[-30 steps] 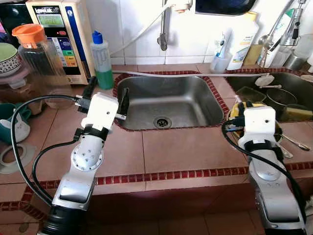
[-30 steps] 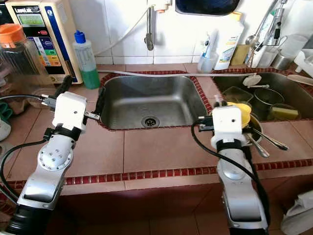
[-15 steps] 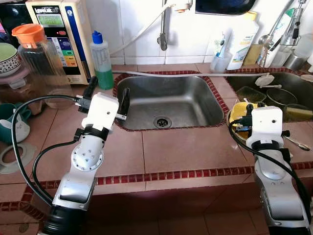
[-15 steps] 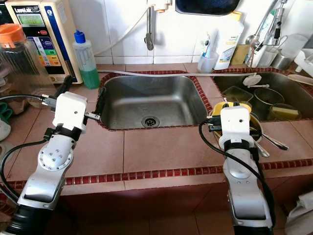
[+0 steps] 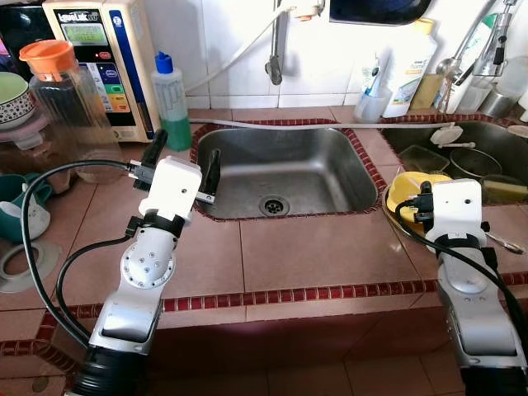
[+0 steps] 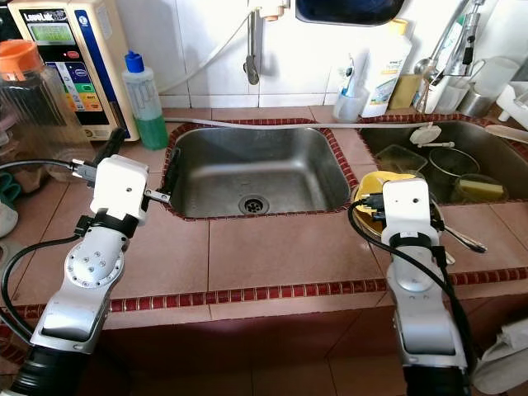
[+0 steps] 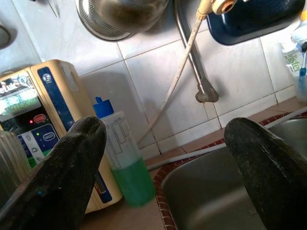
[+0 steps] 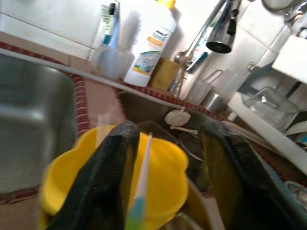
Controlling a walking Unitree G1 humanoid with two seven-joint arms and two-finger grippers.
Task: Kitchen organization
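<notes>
While the right gripper (image 8: 165,177) gapes empty over the yellow bowl (image 8: 163,167), a straw (image 8: 141,191) inside points toward twelve o'clock; left gripper (image 7: 168,172) open, empty.

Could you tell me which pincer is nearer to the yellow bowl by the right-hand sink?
Right. The right pincer hangs open right over the yellow bowl. The left pincer is open at the left rim of the empty sink, near the green soap bottle.
</notes>
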